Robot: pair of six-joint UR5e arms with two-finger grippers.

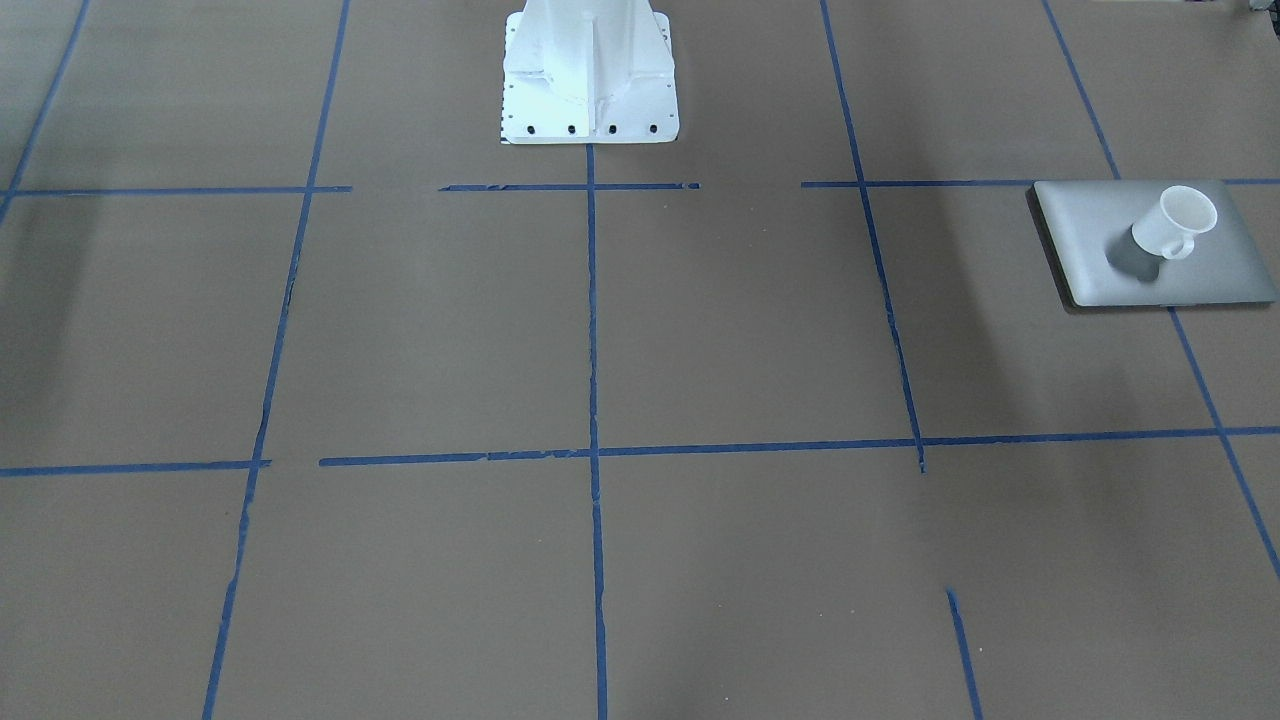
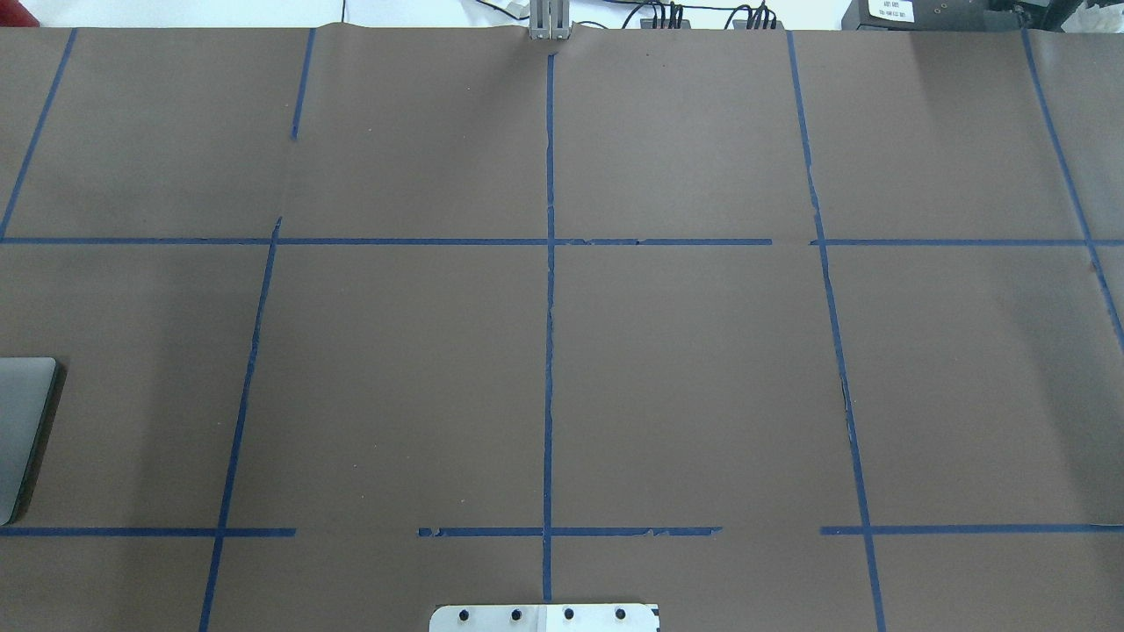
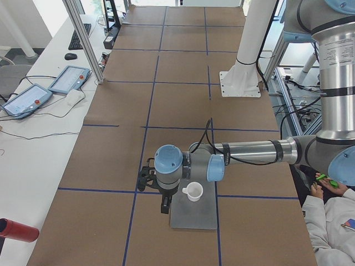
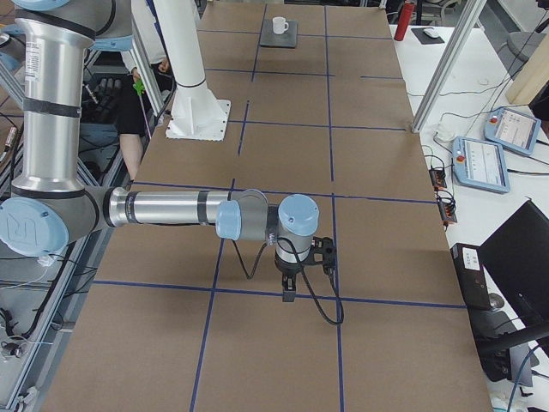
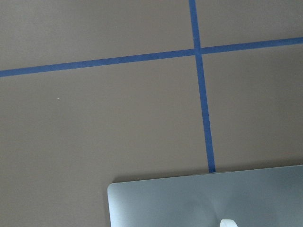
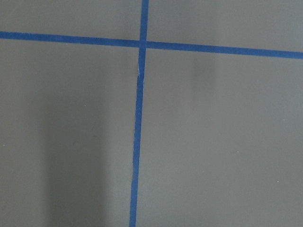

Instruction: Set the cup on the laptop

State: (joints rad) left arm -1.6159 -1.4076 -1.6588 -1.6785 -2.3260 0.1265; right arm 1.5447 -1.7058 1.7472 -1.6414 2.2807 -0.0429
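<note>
The white cup (image 1: pixel 1175 222) stands upright on the silver-grey laptop (image 1: pixel 1090 240), near the lid's middle, with nothing holding it. The laptop lies flat at the table's end on my left, and only its edge shows in the overhead view (image 2: pixel 22 421). In the exterior left view the cup (image 3: pixel 193 192) sits on the laptop (image 3: pixel 194 219), and my left gripper (image 3: pixel 165 206) hangs just beside it, apart from the cup; I cannot tell whether it is open or shut. My right gripper (image 4: pixel 289 294) points down over bare table far from the cup (image 4: pixel 279 25); I cannot tell its state.
The white robot pedestal (image 1: pixel 590 80) stands at the table's robot side. Blue tape lines grid the brown table. Two teach pendants (image 3: pixel 69 79) and a metal post (image 3: pixel 83 39) are on the side bench. A red bottle (image 3: pixel 16 230) stands near the table's end. A person (image 3: pixel 333 216) sits beside the robot.
</note>
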